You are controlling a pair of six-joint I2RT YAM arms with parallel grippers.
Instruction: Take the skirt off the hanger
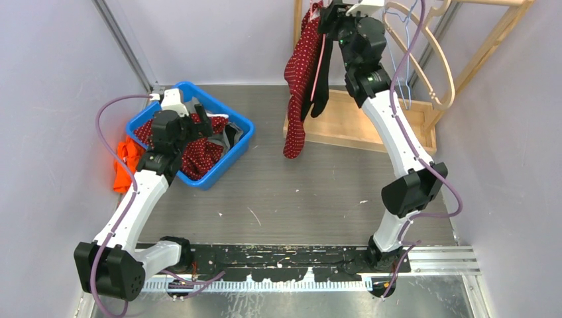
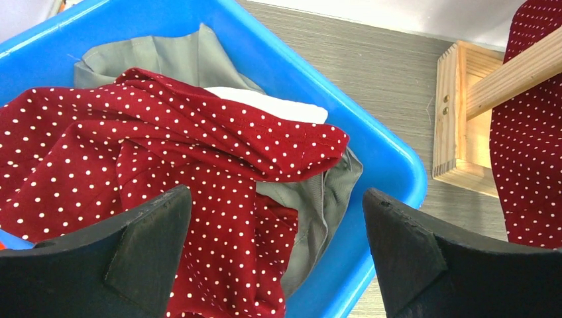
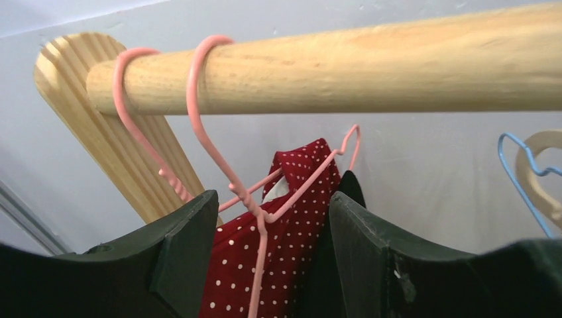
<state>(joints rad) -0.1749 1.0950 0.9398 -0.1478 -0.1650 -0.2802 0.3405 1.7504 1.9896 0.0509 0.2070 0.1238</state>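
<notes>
Grey wood-grain table (image 1: 298, 192), pale walls. Well left of the wooden rack (image 1: 344, 122), the left gripper (image 2: 275, 199) hangs spread over a blue plastic bin (image 2: 391, 152) of crumpled cloth. Under the rack's round rod (image 3: 397, 66), the right gripper (image 3: 273, 199) is spread around the thin pink wire hanger's (image 3: 193, 83) twisted neck. The red white-dotted skirt (image 3: 291, 252) drapes just below, partly hidden by the fingers.

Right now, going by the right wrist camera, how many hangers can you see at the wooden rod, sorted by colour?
Pink wire hangers: 2, both hooked over the rod
Blue wire hanger: 1, only partly in view
Wooden hanger: 1, cut off by the frame edge
Total: 4
</notes>
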